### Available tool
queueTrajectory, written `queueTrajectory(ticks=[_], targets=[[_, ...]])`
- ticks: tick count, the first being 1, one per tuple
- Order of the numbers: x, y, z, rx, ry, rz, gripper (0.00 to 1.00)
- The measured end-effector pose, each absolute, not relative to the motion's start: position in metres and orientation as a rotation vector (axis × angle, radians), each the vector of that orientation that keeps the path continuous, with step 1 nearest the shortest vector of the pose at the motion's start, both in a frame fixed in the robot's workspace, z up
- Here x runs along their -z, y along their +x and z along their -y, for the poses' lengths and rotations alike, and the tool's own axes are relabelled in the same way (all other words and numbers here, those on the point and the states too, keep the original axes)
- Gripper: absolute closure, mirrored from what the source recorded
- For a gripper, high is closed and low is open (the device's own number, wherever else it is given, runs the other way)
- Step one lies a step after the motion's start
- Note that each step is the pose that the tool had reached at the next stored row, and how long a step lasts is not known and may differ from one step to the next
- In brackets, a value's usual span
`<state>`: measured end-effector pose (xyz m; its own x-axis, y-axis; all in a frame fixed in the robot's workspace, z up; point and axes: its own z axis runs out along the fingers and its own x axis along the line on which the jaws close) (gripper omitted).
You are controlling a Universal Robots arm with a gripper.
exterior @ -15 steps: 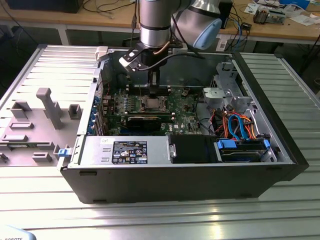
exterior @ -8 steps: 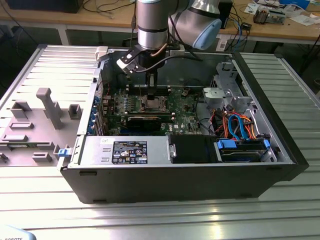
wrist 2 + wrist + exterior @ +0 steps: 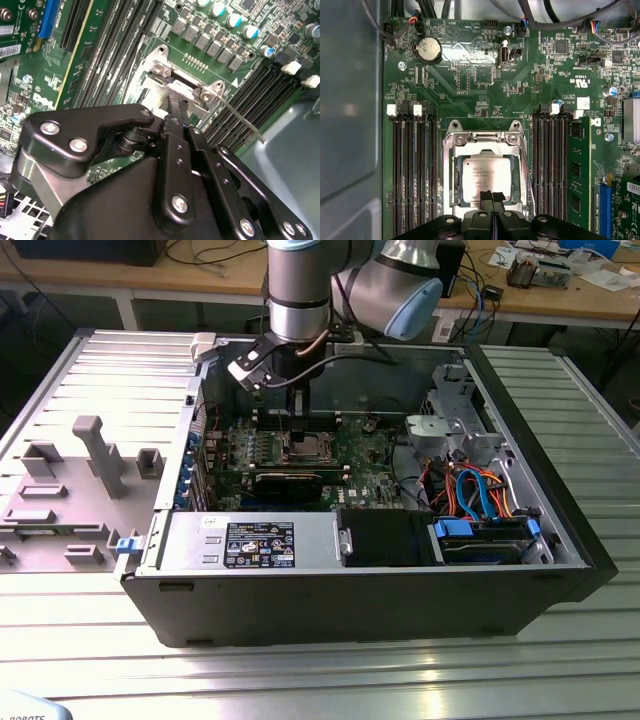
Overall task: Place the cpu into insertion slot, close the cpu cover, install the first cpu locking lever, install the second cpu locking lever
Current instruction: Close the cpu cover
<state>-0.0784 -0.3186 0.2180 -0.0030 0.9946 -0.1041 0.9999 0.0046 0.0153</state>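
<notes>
The cpu (image 3: 486, 174) lies flat in the insertion slot on the green motherboard, its silver top showing through the window of the cpu cover (image 3: 485, 141). The cover looks folded down around it. My gripper (image 3: 492, 194) is shut, its two black fingers pressed together with nothing seen between them. Their tips are at the socket's edge, over the rim of the cover. In the second wrist view the gripper (image 3: 178, 107) reaches down onto the metal socket frame (image 3: 159, 67). A thin metal locking lever (image 3: 241, 118) sticks out from a socket corner over the memory slots. In the exterior view the gripper (image 3: 300, 412) hangs over the socket (image 3: 305, 448).
Black memory slots (image 3: 415, 170) flank the socket on both sides. The open computer case (image 3: 520, 390) encloses the board, with a drive cage and coloured cables (image 3: 480, 490) at the exterior view's right. A grey fixture tray (image 3: 90, 460) lies outside the case at the exterior view's left.
</notes>
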Motion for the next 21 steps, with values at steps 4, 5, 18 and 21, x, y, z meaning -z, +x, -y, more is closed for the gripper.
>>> queueTrajectory(ticks=[4, 5, 18, 21], targets=[[-0.213, -0.082, 0.319, 0.096, 2.156, -2.165, 0.89], [-0.212, -0.082, 0.319, 0.096, 2.156, -2.165, 0.89], [-0.213, -0.085, 0.319, 0.097, 2.157, -2.165, 0.89], [-0.206, -0.085, 0.319, 0.097, 2.157, -2.165, 0.89]])
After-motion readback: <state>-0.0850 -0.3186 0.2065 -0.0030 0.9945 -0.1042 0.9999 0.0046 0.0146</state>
